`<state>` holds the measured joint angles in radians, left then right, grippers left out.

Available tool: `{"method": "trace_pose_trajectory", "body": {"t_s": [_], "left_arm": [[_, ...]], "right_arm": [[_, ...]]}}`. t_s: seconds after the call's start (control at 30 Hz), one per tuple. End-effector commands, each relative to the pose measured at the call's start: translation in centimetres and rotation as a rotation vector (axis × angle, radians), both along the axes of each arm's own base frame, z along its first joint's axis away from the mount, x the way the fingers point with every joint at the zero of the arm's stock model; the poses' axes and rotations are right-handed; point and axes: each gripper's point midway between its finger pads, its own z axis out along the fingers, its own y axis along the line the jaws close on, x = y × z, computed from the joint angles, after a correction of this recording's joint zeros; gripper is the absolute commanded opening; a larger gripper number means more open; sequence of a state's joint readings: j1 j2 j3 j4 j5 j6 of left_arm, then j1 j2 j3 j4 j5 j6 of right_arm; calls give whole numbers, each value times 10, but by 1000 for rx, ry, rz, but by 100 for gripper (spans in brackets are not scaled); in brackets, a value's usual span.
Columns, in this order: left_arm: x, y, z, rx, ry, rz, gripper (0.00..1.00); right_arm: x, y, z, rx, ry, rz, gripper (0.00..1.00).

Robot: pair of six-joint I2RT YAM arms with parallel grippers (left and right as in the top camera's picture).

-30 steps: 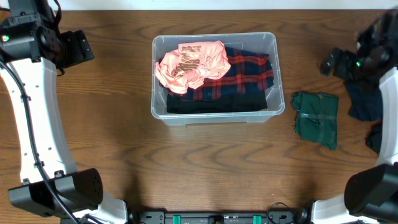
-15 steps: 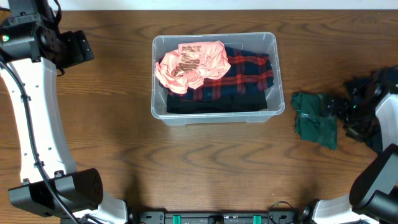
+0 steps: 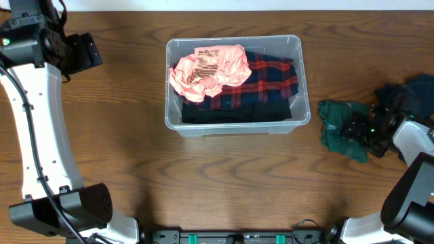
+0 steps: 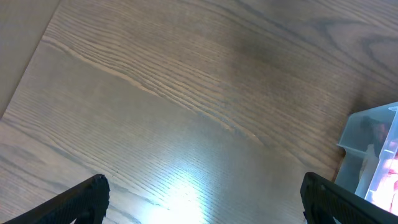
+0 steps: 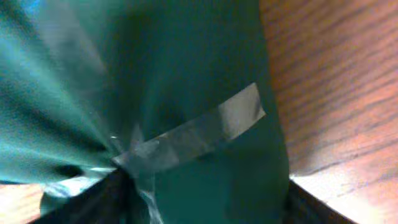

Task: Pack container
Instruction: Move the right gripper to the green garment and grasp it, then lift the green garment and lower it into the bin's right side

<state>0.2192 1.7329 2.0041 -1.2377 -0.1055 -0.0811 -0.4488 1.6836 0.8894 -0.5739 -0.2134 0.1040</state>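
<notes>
Right hand (image 3: 354, 129) has reached the green cloth (image 3: 332, 116), grip unclear; left hand (image 4: 202, 202) spread wide.

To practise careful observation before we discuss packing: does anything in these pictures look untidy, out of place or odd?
The pink garment lies crumpled in the container, unlike the flatter plaid cloth under it. The green cloth on the table has a shiny strip, seemingly tape, stuck across it.

A: What colours sat in the clear container (image 3: 234, 126)?
B: A salmon-pink garment (image 3: 207, 73) at its ten o'clock, over red-and-navy plaid cloth (image 3: 274, 80).
A: And toward three o'clock?
B: A dark green cloth (image 3: 337, 132) with a pale grey strip (image 5: 205, 134), beside a navy heap (image 3: 415, 91), on the brown wood-grain table (image 3: 203, 183).
</notes>
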Motion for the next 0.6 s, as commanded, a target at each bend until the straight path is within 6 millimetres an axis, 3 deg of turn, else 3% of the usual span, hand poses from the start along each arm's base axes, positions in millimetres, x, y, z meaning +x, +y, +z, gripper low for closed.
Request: {"method": "trace_pose_trajectory", "body": {"t_s": [0.0, 0.17, 0.23, 0.3, 0.4, 0.57], "left_arm": [[0, 3, -7, 3, 22, 13, 98], [0, 3, -7, 3, 22, 13, 98], [0, 3, -7, 3, 22, 13, 98], [0, 3, -7, 3, 22, 13, 98], [0, 3, -7, 3, 22, 13, 98], [0, 3, -7, 3, 22, 13, 98]], "right_arm": [[-13, 4, -12, 4, 29, 11, 45], [-7, 2, -10, 2, 6, 1, 8], [1, 5, -5, 24, -22, 8, 1], [13, 10, 6, 62, -65, 22, 1], [39, 19, 39, 125, -160, 62, 1], [89, 38, 126, 194, -375, 163, 1]]}}
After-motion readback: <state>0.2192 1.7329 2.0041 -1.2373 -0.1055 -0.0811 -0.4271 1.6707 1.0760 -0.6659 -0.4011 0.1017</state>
